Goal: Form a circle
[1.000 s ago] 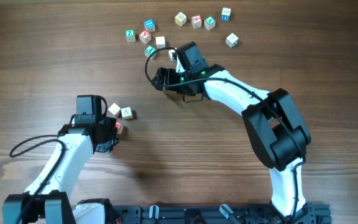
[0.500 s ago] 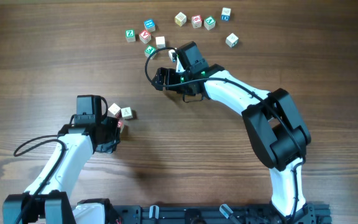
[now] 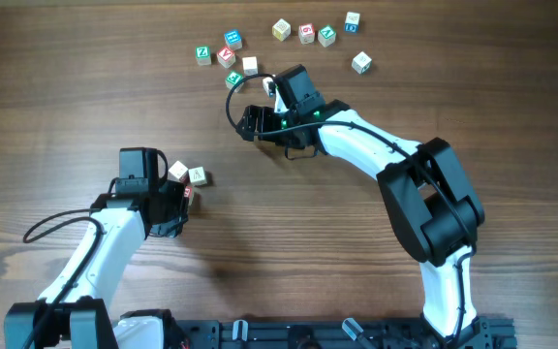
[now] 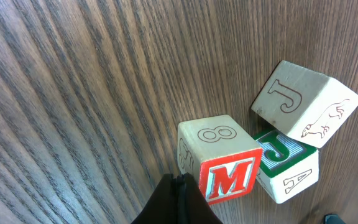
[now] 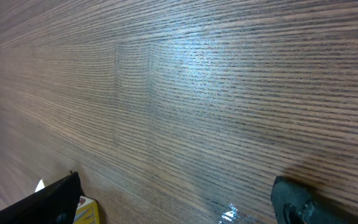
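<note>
The circle [image 3: 186, 178] is just 3 small wood cubes bunched up, left of middle in the overhead pic. Up close, the red M cube [image 4: 219, 160] touches the green J cube [image 4: 286, 165]. The pale J cube [image 4: 305, 102] sits turned, upper right, right by them. They look light, hard & smooth w/ sharp corners, so prob. easy to slide and not breakable. Best grab: pinch 2 flat opposite sides, or nudge a flat side. The left gripper [image 4: 178, 198] is clenched on nothing, tip just beside the M cube. The right gripper [image 5: 176, 208] is spread wide, empty, over the grainy brown table [image 5: 197, 93]. The loose cubes [image 3: 280, 29] lie along the top.
</note>
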